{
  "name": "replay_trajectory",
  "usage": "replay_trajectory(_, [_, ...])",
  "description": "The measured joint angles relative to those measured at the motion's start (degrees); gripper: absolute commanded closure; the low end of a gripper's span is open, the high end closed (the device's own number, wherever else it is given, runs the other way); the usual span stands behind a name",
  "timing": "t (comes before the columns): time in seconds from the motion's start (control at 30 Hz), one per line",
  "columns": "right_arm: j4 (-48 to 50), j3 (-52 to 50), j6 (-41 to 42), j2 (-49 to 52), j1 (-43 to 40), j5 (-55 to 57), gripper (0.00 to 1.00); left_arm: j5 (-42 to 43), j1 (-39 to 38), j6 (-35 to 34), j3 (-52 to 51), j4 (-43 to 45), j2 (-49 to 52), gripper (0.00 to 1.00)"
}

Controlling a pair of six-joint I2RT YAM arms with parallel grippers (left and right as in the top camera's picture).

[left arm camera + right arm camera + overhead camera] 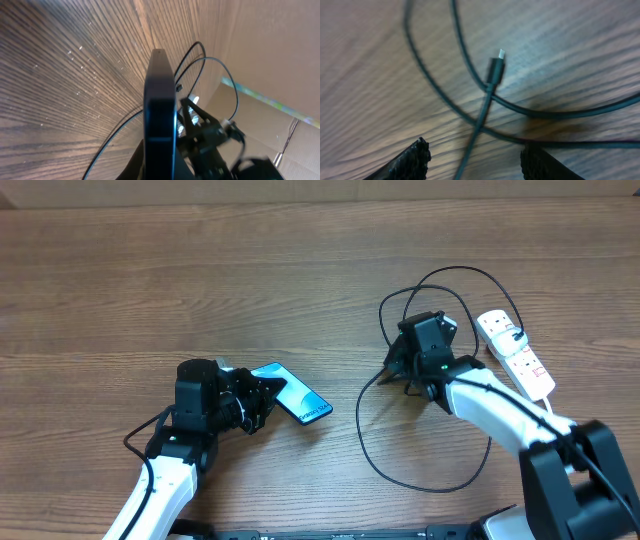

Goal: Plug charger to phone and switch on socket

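At the phone (297, 399), the left gripper (264, 396) is clenched on one end, holding it tilted, probably to present its port, while well to the phone's right the right gripper (475, 160) hangs released over the charger (495, 71) tip lying on the counter (200, 280), evidently lined up to grasp it.

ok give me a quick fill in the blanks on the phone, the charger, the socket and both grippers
1. The left gripper is shut on the ____, gripping it by one end.
2. The right gripper hangs over the tip of the charger with its jaws ____.
3. Seen from overhead, the white socket lies on the robot's ____ side, past the right gripper.

Missing words: phone; open; right
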Motion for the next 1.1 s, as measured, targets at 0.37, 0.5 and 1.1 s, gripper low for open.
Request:
replay_trajectory(0.37, [0.2, 0.28, 4.17, 4.17, 1.49, -7.04, 0.72, 0.94, 0.0, 0.0, 0.0, 0.13, 0.0, 0.95])
replay_trajectory(0.5, [-1.46, 0.39, 5.01, 4.22, 1.49, -7.1, 0.88, 0.96, 0.0, 0.0, 0.0, 0.11, 0.0, 0.95])
replay_trajectory(1.1, [-15.72, 2.34, -4.87, 2.75, 1.68, -22.58, 0.32, 1.29, 2.73, 0.0, 0.0, 0.11, 0.0, 0.9])
